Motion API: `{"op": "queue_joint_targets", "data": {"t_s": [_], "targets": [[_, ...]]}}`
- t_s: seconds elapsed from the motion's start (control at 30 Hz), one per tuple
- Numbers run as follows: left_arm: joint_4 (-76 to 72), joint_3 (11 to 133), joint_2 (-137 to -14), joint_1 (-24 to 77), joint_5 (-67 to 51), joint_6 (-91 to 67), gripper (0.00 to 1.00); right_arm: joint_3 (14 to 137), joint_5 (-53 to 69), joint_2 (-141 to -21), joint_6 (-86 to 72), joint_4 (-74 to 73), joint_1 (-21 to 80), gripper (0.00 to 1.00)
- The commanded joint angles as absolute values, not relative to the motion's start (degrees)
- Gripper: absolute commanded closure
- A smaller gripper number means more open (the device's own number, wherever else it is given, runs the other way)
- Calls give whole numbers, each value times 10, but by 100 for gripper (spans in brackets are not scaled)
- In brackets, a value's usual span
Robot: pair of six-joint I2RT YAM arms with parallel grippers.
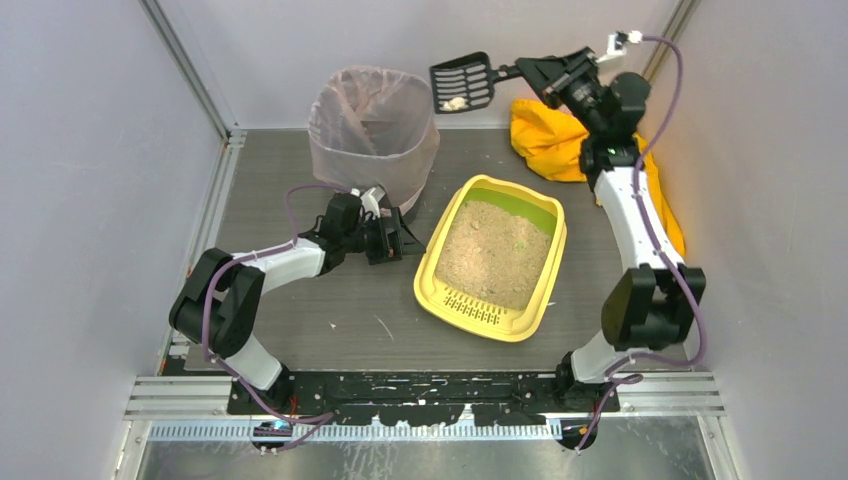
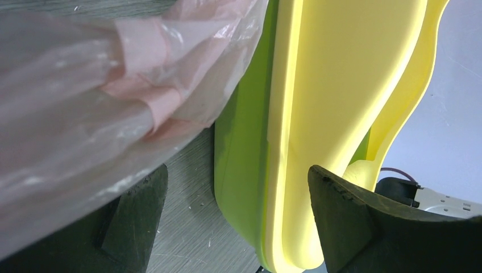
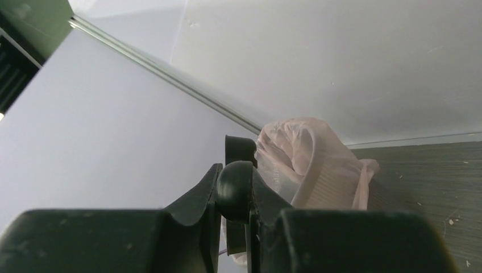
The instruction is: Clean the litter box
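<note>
The yellow litter box [image 1: 492,258] with a green inner rim and beige litter lies mid-table, its slotted ledge nearest me. My left gripper [image 1: 402,241] is open by its left near corner, beside the bin. In the left wrist view the box's corner [image 2: 295,114] stands between my spread fingers [image 2: 136,222], touching neither for sure. My right gripper [image 1: 535,72] is raised at the back, shut on the handle of a black slotted scoop [image 1: 462,80] that carries a pale clump [image 1: 455,102] just right of the bin's rim. The right wrist view shows the jaws clamped on the handle [image 3: 234,190].
A tall bin lined with a translucent pinkish bag [image 1: 372,125] stands at the back left, also in the left wrist view [image 2: 102,102] and the right wrist view [image 3: 307,165]. A yellow bag [image 1: 555,140] lies at the back right. Grey walls enclose the table.
</note>
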State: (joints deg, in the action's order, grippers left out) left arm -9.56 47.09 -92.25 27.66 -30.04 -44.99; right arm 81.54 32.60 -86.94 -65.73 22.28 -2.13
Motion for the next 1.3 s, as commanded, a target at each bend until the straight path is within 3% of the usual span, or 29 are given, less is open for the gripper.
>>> {"op": "queue_joint_targets", "data": {"t_s": [0.0, 0.13, 0.33, 0.77, 1.0, 1.27], "targets": [[-115, 478, -894, 278, -301, -443, 8, 955, 303, -947, -579, 149, 49, 99], [-104, 480, -887, 278, -294, -434, 8, 1106, 299, -1046, -515, 72, 98, 99], [-95, 480, -881, 277, -285, -427, 8, 1281, 242, -1138, -285, -88, 173, 99], [-96, 483, -894, 277, -287, -425, 8, 1309, 84, -1103, 10, -159, 314, 99], [-92, 484, -893, 277, -283, -423, 8, 1319, 74, -1091, 51, -153, 335, 99], [-91, 484, -892, 278, -284, -421, 8, 1342, 79, -1068, -21, -110, 334, 99]]}}
